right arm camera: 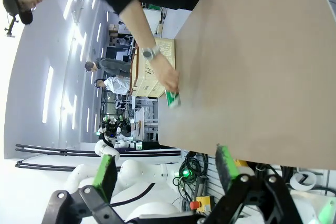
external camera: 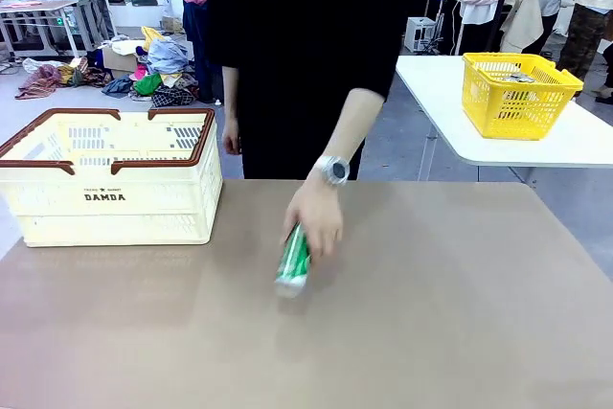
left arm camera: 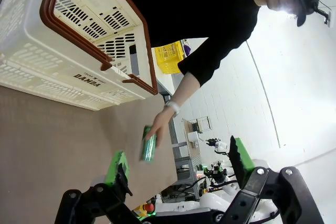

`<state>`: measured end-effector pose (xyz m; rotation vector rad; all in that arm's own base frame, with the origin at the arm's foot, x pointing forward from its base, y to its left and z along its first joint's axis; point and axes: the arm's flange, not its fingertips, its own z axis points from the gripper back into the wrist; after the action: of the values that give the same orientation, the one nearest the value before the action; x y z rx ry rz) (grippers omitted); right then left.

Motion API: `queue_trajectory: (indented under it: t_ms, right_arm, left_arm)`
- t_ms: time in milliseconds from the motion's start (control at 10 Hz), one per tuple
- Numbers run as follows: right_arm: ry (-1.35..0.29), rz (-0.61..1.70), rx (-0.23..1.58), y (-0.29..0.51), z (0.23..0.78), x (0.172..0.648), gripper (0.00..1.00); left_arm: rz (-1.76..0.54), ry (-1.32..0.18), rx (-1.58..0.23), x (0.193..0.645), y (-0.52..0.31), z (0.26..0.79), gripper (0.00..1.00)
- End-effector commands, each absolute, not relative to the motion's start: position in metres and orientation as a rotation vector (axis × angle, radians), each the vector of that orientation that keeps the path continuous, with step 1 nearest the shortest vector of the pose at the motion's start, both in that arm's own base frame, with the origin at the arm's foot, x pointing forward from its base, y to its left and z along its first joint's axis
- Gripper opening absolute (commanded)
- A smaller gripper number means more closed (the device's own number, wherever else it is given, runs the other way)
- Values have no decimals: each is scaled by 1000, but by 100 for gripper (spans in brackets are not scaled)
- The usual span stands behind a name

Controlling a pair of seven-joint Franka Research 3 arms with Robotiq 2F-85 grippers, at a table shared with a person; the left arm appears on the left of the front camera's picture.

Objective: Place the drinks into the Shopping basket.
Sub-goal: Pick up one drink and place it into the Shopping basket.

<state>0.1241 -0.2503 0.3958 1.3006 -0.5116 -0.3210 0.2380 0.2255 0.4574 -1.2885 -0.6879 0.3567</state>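
Left fingers (left arm camera: 117, 164) and right fingers (right arm camera: 106, 172) spread, empty. Green can (external camera: 293, 262) centre of worktop (external camera: 460, 313), ahead of both, leaning under person's hand (external camera: 314, 217), long axis roughly toward me. Shopping basket (external camera: 144, 213) sits left; I'd send left arm.

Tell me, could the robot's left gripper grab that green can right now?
Probably not yet: the person's hand is clasped over the green can. The left gripper is open and the table between looks free, so likely once the hand lets go.

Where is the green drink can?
In the front view, the green can is held tilted in the person's hand near the middle of the table, right of the Shopping basket.
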Motion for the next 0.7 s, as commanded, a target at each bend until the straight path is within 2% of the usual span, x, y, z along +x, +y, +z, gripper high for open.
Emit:
queue_trajectory:
  t_ms: [0, 600]
  right_arm:
    - [-544, -308, 1305, -252, 399, 119, 100]
    - [-544, -308, 1305, -252, 399, 119, 100]
  left_arm:
    - [342, -706, -1299, 239, 228, 458, 100]
    - [342, -706, -1299, 239, 228, 458, 100]
